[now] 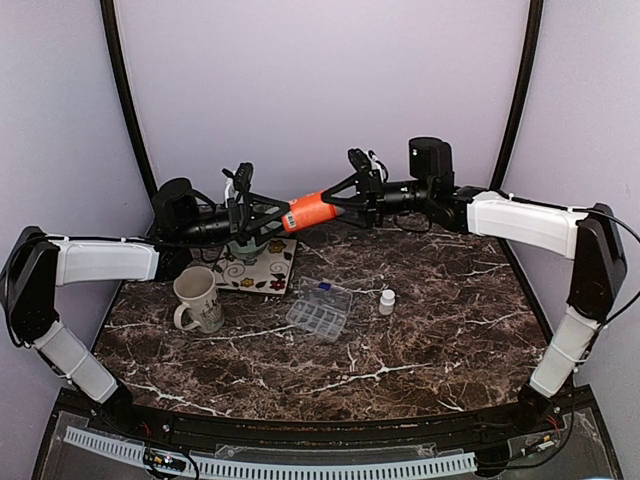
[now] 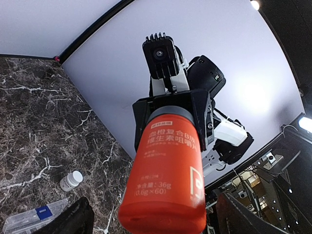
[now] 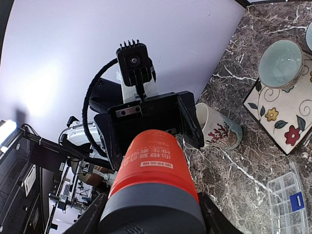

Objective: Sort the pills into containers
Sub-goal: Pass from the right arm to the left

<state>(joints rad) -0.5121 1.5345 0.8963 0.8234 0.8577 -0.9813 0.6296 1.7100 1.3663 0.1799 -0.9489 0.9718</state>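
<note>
The step in hand looks like opening the bottle [image 1: 310,211], held level in the air over the back of the tabletop [image 1: 430,330] between both arms. No pills have reached the organiser [image 1: 318,312], which lies flat on the tabletop near the middle with its cells facing up.

The right end effector [image 1: 345,203] is half closed and pinches the grey cap [image 3: 151,214]. The left end effector [image 1: 275,214] is spread wide around the orange base. In its wrist view a gap shows between each finger [image 2: 73,219] and the bottle, so it seems not to grip.

Next, the left probably needs to close firmly on the base so the right can twist the cap off. The bottle should stay level, or mouth up, so nothing spills.
</note>
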